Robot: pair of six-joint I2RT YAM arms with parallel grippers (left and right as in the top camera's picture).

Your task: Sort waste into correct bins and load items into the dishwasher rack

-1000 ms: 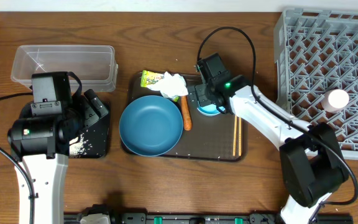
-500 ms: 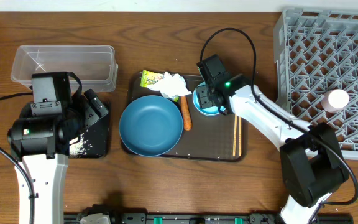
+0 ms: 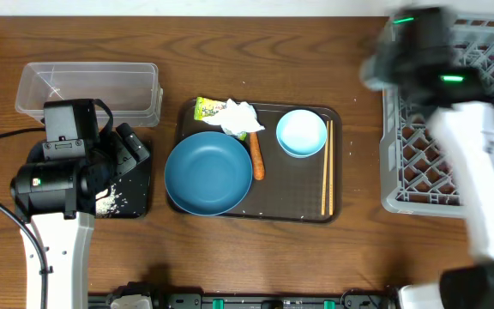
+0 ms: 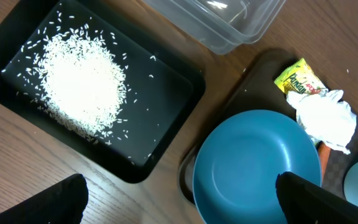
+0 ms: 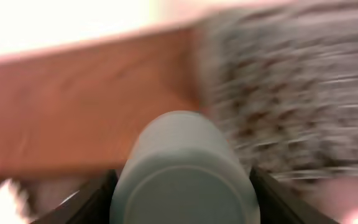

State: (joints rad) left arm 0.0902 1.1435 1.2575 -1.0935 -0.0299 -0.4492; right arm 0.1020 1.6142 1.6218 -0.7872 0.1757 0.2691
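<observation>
My right gripper (image 3: 382,62) is a blur at the left edge of the grey dishwasher rack (image 3: 487,51). In the right wrist view it (image 5: 182,205) is shut on a small light blue cup (image 5: 182,162). The dark blue plate (image 3: 208,173), light blue bowl (image 3: 301,133), carrot (image 3: 256,159), tissue (image 3: 239,117), wrapper (image 3: 207,108) and chopsticks (image 3: 326,180) lie on the brown tray (image 3: 290,196). My left gripper (image 4: 179,208) is open and empty above the table between the black tray (image 4: 166,81) holding rice (image 4: 79,81) and the plate (image 4: 260,162).
The clear tub (image 3: 88,90) stands at the back left, behind the black tray (image 3: 135,193). The rack fills the right side. My right arm crosses over the rack and hides part of its inside.
My right gripper has left the bowl with a light blue cup in it and swung fast up and right to the rack's edge. The bowl stays on the brown tray. The left arm has not moved.
</observation>
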